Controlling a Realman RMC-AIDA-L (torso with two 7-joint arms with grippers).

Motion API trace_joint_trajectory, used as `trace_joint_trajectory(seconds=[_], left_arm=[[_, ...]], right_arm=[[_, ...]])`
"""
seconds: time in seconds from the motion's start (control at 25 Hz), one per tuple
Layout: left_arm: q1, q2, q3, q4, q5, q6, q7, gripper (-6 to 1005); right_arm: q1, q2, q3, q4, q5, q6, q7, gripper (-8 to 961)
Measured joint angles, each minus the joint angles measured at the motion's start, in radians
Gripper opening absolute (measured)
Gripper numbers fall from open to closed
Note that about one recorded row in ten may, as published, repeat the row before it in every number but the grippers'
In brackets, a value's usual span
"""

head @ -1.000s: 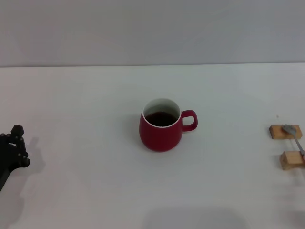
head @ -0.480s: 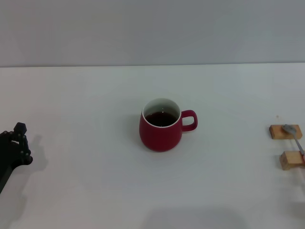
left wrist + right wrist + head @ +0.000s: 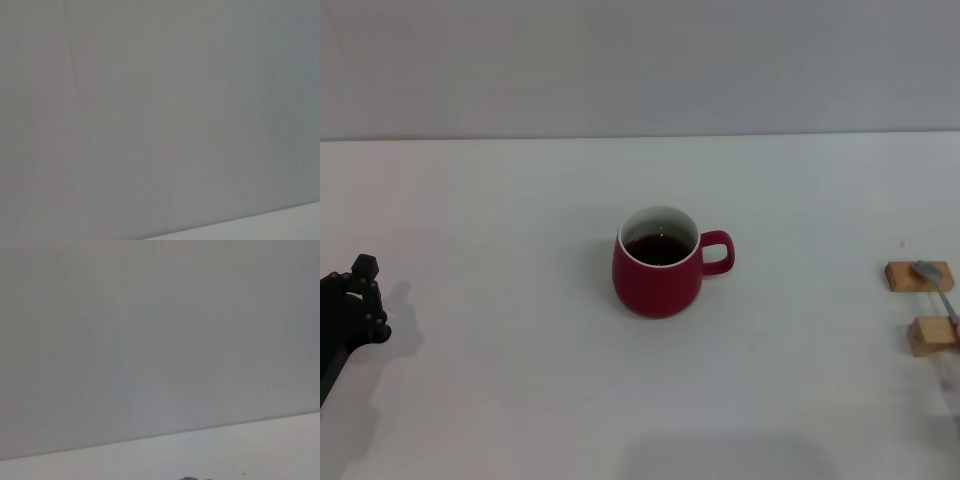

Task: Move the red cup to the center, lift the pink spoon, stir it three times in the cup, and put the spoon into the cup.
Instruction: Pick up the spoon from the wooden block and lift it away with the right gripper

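The red cup [image 3: 657, 275] stands upright in the middle of the white table [image 3: 500, 200], with dark liquid inside and its handle pointing right. At the right edge the pink spoon [image 3: 940, 295] lies across two small wooden blocks [image 3: 918, 276], its greyish bowl on the far block. My left gripper [image 3: 355, 305] hovers at the far left edge, well away from the cup. The right gripper does not show in any view. Both wrist views hold only a grey wall and a strip of table.
The near wooden block [image 3: 931, 335] sits just in front of the far one at the right edge. A plain grey wall [image 3: 640, 60] rises behind the table's far edge.
My left gripper has crept slightly to the right and away from me. The cup and spoon have not moved.
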State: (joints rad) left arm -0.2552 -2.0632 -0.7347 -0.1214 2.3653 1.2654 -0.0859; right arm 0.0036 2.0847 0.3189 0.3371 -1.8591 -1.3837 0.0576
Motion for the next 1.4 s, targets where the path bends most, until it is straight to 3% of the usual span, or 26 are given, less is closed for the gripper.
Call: trace_joint_trajectory(seconds=[1.4], left_arm=[[-0.002, 0.000, 0.000, 0.003, 0.002, 0.000, 0.000, -2]], right_arm=[[0.033, 0.002, -0.003, 0.001, -0.008, 0.079, -0.001, 648]])
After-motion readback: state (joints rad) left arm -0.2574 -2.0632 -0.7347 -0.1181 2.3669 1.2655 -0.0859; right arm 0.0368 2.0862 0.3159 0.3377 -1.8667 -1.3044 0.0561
